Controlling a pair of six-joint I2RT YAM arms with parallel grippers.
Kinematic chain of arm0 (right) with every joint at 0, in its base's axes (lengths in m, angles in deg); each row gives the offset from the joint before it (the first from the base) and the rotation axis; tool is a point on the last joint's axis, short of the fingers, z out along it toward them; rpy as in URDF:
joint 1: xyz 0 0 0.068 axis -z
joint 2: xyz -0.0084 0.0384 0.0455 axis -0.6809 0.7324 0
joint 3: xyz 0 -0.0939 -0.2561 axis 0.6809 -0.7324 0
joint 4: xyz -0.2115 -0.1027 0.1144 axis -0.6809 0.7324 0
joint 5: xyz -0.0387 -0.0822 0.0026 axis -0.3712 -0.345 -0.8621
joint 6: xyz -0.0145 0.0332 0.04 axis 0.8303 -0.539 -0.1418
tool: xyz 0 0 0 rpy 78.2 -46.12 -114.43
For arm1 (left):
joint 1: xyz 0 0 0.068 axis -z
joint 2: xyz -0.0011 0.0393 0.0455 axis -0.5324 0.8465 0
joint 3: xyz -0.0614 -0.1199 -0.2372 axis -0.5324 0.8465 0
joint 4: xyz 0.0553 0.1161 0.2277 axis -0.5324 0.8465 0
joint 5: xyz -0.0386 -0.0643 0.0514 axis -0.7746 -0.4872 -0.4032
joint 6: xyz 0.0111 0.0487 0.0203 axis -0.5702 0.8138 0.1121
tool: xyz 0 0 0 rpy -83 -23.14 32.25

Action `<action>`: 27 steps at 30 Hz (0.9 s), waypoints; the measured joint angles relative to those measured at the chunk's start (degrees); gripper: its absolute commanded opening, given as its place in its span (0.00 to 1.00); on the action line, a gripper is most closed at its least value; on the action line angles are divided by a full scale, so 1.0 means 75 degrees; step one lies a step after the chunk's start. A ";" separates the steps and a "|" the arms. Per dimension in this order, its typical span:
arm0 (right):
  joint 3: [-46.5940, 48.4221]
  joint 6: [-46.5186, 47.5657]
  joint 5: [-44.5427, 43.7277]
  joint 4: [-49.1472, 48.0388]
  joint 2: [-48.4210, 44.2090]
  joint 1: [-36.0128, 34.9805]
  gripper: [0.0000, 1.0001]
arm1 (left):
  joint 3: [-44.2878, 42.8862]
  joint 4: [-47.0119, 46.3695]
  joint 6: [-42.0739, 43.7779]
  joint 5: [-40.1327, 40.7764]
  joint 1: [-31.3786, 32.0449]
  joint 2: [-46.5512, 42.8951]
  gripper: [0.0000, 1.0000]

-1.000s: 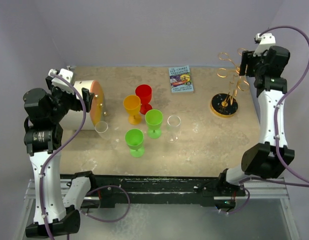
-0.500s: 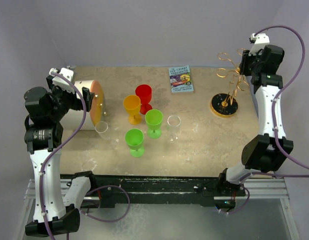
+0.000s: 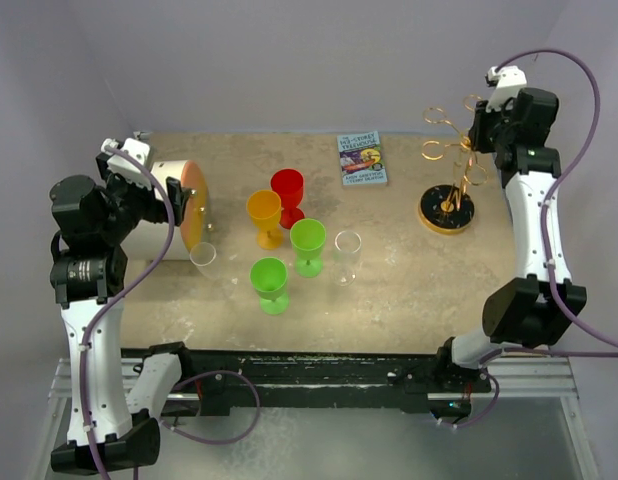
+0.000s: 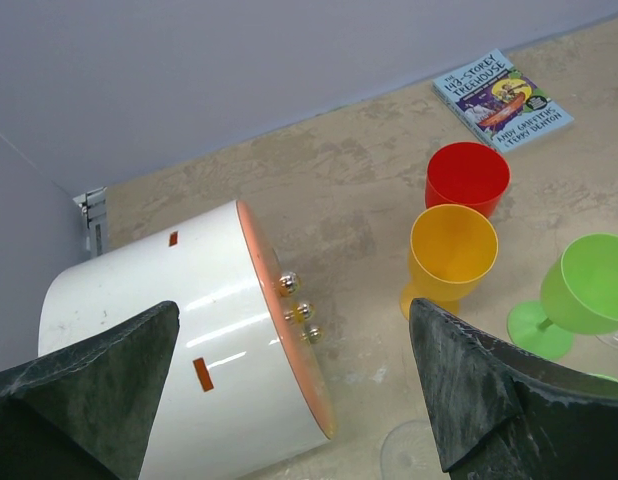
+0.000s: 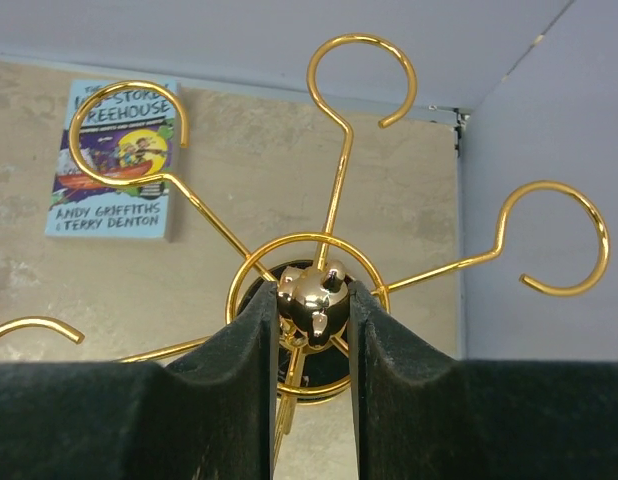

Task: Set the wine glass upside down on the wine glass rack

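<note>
The wine glass rack [image 3: 451, 150] is a gold wire stand with ring arms on a round black base [image 3: 446, 211], at the table's back right. My right gripper [image 3: 478, 133] is shut on the gold knob at the rack's top [image 5: 312, 292], with the ring arms [image 5: 339, 60] spreading out around it. A clear wine glass [image 3: 347, 254] stands upright mid-table and another clear one [image 3: 203, 258] stands further left. My left gripper [image 3: 177, 200] is open and empty, above a white canister [image 4: 179, 340].
Red [image 3: 287, 190], orange [image 3: 264, 216] and two green [image 3: 308, 244] [image 3: 270, 284] plastic goblets stand upright mid-table. The white canister with an orange lid [image 3: 194, 205] lies on its side at the left. A book [image 3: 361, 158] lies at the back. Walls close in behind the rack.
My right arm has moved left with the rack's top in its jaws; the rack's rings shifted left. The left arm has barely moved.
</note>
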 measured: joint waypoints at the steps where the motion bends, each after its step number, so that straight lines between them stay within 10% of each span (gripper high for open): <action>1: -0.0015 0.0017 -0.0041 0.0087 -0.0064 -0.0090 0.00 | 0.0023 0.0003 0.0003 -0.0029 0.0000 -0.0015 0.99; 27: -0.1157 -0.0038 0.0411 0.1460 -0.1865 -0.2346 0.00 | 0.0204 0.0953 0.1005 -0.0982 0.0000 0.0128 1.00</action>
